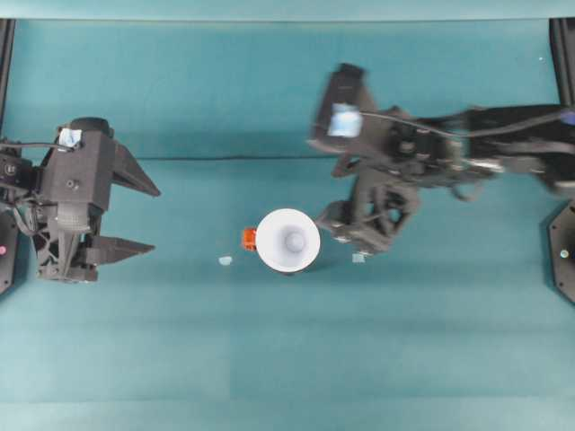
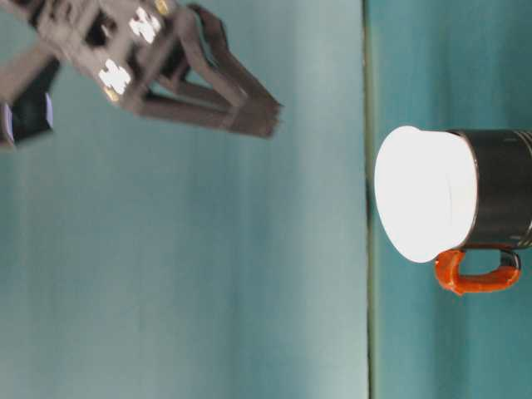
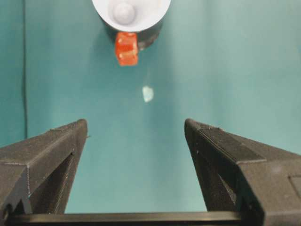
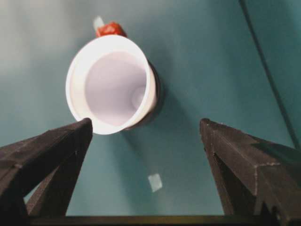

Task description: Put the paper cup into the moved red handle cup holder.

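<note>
The white paper cup (image 1: 287,240) stands upright inside the black red handle cup holder (image 1: 249,237), whose orange handle points left. In the table-level view the paper cup (image 2: 424,195) sticks up out of the holder (image 2: 499,191). My right gripper (image 1: 322,184) hangs open just right of the cup, blurred and raised above the table (image 2: 258,112). The right wrist view has the cup (image 4: 110,84) ahead of the open right gripper (image 4: 146,123), nearer the left finger. My left gripper (image 1: 153,218) stands open at the far left with nothing in it. Its wrist view shows the cup (image 3: 131,12) far ahead.
Two small pale scraps lie on the teal cloth, one left of the holder (image 1: 225,260) and one to its right (image 1: 358,258). A fold line (image 1: 225,158) crosses the cloth behind the cup. Black frame posts (image 1: 564,54) stand at the side edges.
</note>
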